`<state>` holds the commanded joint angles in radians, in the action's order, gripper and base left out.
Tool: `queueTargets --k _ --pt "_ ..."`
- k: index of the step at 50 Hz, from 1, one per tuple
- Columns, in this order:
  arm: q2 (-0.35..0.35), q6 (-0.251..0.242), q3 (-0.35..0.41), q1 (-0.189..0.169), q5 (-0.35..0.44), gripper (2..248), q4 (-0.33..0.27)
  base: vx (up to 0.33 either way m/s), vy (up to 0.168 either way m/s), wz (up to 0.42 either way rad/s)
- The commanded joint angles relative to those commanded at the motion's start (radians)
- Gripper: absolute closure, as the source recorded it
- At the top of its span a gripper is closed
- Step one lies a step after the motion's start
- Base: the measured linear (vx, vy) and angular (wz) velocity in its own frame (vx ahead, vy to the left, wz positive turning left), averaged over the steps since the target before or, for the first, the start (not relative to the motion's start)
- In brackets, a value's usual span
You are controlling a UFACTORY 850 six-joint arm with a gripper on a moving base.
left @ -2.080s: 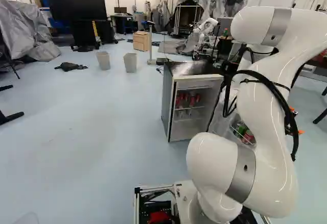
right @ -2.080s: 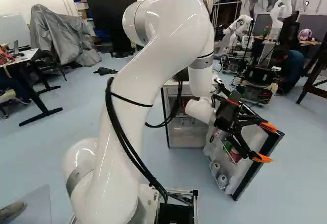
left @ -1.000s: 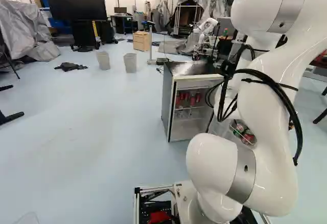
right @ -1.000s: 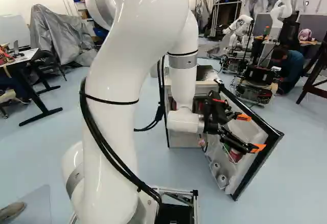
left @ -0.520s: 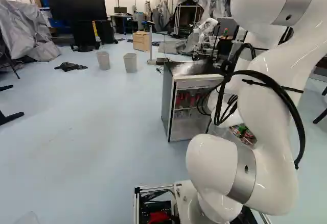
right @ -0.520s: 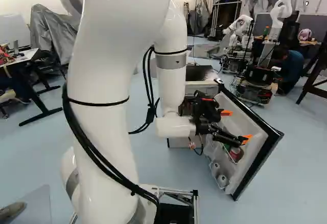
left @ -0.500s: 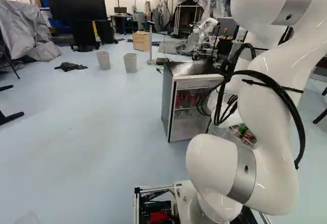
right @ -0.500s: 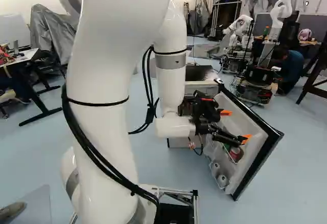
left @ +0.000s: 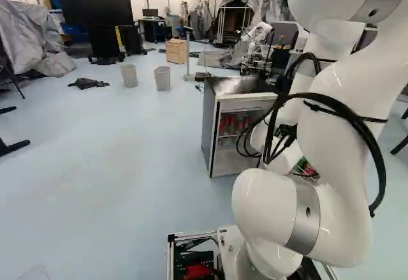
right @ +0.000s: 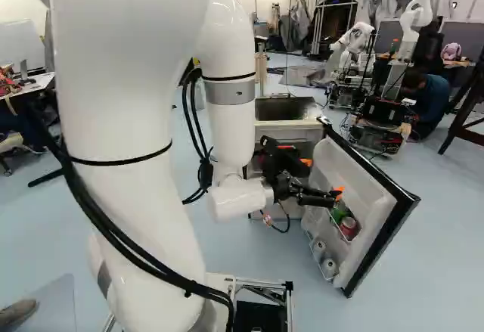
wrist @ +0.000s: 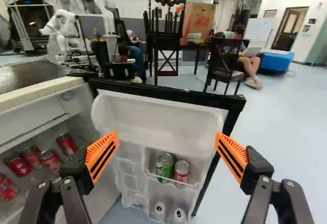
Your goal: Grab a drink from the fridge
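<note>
In the right base view my gripper (right: 322, 178) is in front of the inner side of the fridge door (right: 324, 158). The wrist view shows the gripper (wrist: 166, 151) open, nothing between its orange pads. Ahead of it, the swung-out door (wrist: 158, 119) holds a green can (wrist: 164, 167) and a red can (wrist: 181, 173) in a rack, with two pale cans (wrist: 160, 209) lower down. Several red cans (wrist: 51, 159) lie on a shelf inside the fridge (left: 208, 130), beyond one finger. My arm hides part of the door in the left base view.
The fridge's top (wrist: 38, 89) and the door's dark edge (wrist: 227, 100) stand near the gripper. Farther off are chairs (wrist: 225, 63), another robot (right: 352, 41) and two grey bins (left: 162, 78). A table (right: 30, 86) stands at the left of the right base view.
The arm has swung leftward in the right base view, bringing the gripper from over the door's outer part toward the fridge body. It has stayed open; the base, fridge and door have not moved.
</note>
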<state>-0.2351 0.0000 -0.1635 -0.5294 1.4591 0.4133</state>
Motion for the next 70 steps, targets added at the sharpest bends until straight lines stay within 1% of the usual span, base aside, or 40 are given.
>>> queueTargets --k 13,24,29,46,53,64,70 --pt "0.073 0.000 0.057 0.019 0.000 3 -0.137 0.000 0.000 0.000" --pt "0.116 0.000 0.070 0.021 0.000 3 -0.253 0.000 0.000 0.000" --pt "0.119 0.000 0.065 0.023 0.000 3 -0.305 0.000 0.000 0.000" --pt "0.061 0.000 -0.004 0.053 -0.003 3 -0.484 0.000 0.000 0.000" --pt "0.023 0.000 -0.041 0.066 -0.030 3 -0.554 0.000 0.000 0.000" --pt "-0.053 0.000 -0.101 0.084 -0.100 3 -0.624 0.000 0.000 0.000" --pt "-0.097 0.000 -0.136 0.093 -0.125 3 -0.643 0.000 0.000 0.000"
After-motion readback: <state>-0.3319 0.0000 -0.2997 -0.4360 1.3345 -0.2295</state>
